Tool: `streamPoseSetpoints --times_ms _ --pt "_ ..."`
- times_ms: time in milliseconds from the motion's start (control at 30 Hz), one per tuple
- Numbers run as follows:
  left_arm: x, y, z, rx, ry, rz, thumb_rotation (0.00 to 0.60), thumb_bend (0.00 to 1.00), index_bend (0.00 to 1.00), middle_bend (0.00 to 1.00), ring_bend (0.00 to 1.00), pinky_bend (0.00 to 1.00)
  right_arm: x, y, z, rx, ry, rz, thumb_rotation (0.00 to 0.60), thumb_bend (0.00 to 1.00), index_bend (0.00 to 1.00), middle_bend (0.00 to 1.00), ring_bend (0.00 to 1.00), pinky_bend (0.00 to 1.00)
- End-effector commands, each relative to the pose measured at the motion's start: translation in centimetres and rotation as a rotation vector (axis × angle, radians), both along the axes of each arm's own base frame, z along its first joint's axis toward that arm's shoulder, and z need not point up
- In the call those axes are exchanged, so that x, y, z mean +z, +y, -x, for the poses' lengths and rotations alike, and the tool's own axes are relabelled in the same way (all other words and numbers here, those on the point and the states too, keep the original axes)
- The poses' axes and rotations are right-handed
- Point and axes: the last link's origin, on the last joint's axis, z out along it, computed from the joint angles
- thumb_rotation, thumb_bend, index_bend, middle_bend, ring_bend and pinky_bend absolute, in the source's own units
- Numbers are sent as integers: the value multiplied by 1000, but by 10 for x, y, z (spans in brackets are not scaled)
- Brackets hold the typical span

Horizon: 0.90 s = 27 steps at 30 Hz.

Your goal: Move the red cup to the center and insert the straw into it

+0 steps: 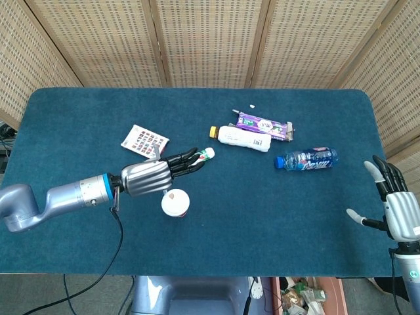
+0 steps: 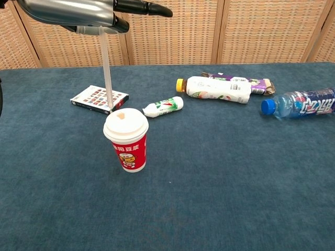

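The red cup (image 2: 126, 140) with a white lid (image 1: 175, 201) stands upright on the blue table, left of the middle. My left hand (image 1: 152, 176) hovers just above and behind the cup and holds a clear straw (image 2: 107, 70) that hangs straight down. The straw's lower end sits a little left of and behind the lid. In the chest view the left hand (image 2: 86, 11) shows at the top left. My right hand (image 1: 394, 207) stays at the table's right edge, fingers spread, with nothing in it.
A small patterned card box (image 1: 144, 140) lies behind the cup. A small white bottle (image 1: 201, 156), a larger white bottle (image 1: 244, 138), a purple packet (image 1: 262, 124) and a blue water bottle (image 1: 307, 159) lie further back and right. The table (image 1: 262, 216) is bare blue cloth in front.
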Motion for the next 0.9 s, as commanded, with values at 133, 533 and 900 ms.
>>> streamPoseSetpoints --times_ms 133,533,900 --pt "-6 2 -2 4 2 1 600 407 642 0 0 0 0 0 0 0 -2 0 600 0 0 0 0 0" --pt "-13 2 -5 -6 20 7 600 408 641 0 0 0 3 0 1 -4 -12 5 600 0 0 0 0 0" --pt "-20 2 -3 -5 39 9 600 408 641 0 0 0 5 1 1 -3 -19 9 600 0 0 0 0 0"
